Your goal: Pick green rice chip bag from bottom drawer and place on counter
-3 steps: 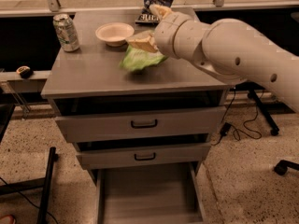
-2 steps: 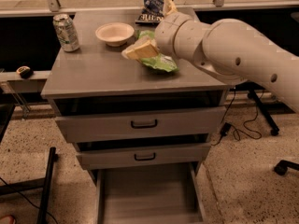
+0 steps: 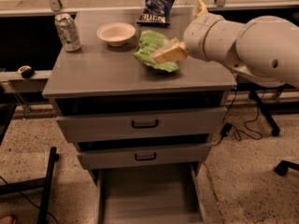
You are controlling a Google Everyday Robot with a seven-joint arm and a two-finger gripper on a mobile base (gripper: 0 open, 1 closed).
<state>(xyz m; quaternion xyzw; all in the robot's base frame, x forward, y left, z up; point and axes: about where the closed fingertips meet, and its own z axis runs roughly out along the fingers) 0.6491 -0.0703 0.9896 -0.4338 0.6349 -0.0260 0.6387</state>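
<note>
On top of the cabinet, right of middle on the counter (image 3: 98,71): green rice chip bag (image 3: 150,43), crumpled, lying on the grey surface. Out of the drawer, resting on the top. Sits just right of the white bowl (image 3: 116,32), close but apart, and in front of the dark blue chip bag (image 3: 158,3), which stands upright at the back edge. Gripper (image 3: 166,55) right over the green bag's right side, tan end overlapping the green foil in view; whether touching it, cannot tell from this angle. Jaw state: fully open. White arm (image 3: 252,45) reaching in from the right, thick wrist above the counter's right edge. Soda can (image 3: 67,31) upright near the back left corner, well apart from the green bag.

Below the top: upper drawer (image 3: 145,124) and middle drawer (image 3: 145,157), shallow, black handles, each slightly out. Bottom drawer (image 3: 147,197) far out at floor level, plain grey tray showing inside. Black cables (image 3: 240,129) on the speckled floor right of the cabinet. Small dark round object (image 3: 25,71) on a ledge left of the cabinet, too small to identify.
</note>
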